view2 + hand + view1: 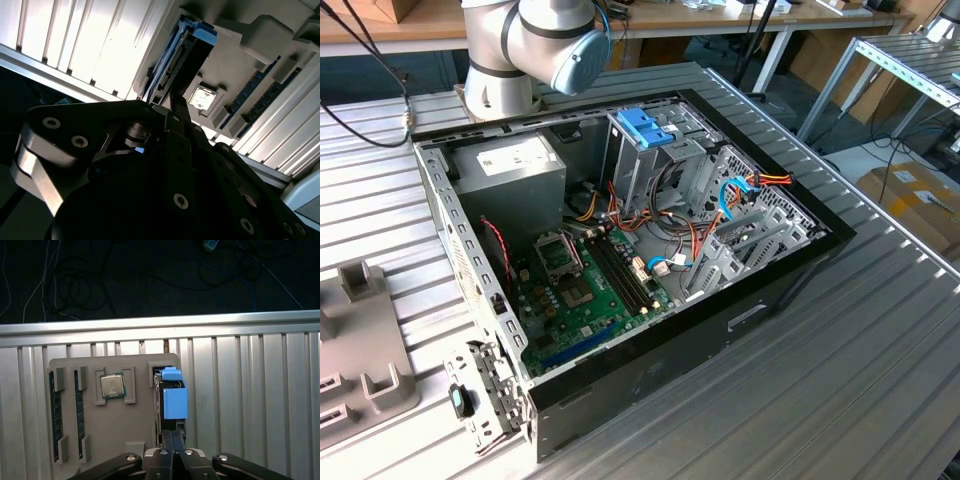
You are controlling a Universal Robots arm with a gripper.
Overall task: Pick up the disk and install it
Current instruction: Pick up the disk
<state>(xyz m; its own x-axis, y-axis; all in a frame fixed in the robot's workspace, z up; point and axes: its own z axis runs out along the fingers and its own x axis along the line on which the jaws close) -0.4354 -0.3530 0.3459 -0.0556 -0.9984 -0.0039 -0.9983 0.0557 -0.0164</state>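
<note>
As the disk [181,59] stands on edge in a slot [156,372] at one corner of the grey tray [140,425], the step in hand is judged to be the pick-up. In both wrist views the gripper [172,434] is above the disk, in line with its thin edge. The jaws are closed, but not on the disk. The disk is seated in the slot.

Recommendations for this step, offered as judgement:
- The hold should fall on the metal body rather than on the light-blue rails [175,404], which look like plastic and may give.
- The grip should be centred across the thickness, so the disk does not twist.
- Any lift should run straight along the slot walls without tilt. The fit looks close, and a rail could catch on the lip.
- The connector end lies close to the gripper in the second wrist view and should take no load.

Count:
- Disk: one.
- Tray: one, beside the computer case [720,330] on the exterior view's left.
- Processor chip [112,386] in the tray: one.
- Memory sticks [54,415] in the tray: two, side by side.
- Computer case: one, open, lying on the ribbed table [840,400].
- Drive cage with blue latch [642,128] in the case: one
</note>
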